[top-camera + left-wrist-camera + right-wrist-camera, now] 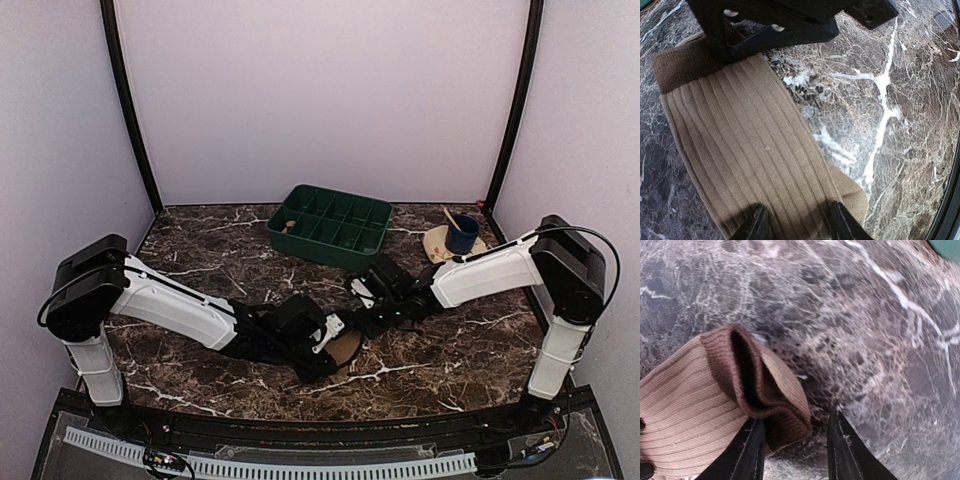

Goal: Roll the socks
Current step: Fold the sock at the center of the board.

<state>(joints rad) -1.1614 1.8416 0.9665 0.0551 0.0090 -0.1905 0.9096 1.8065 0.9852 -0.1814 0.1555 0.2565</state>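
The tan sock (745, 150) lies flat on the marble surface (900, 165), near the front middle between the two arms. It is a ribbed knit: light and limp, with no stiffness. It will likely sag and unroll unless kept pinched, though the ribs should give good grip. The left hand (797, 222) stands parted over what looks like the toe end, one finger on either side of the fabric. The right hand (792, 450) is parted too, and the thick dark brown cuff (747, 375) gapes up partly between its fingers. That doubled cuff looks the surest hold. Whether anything lies beneath the sock cannot be told.
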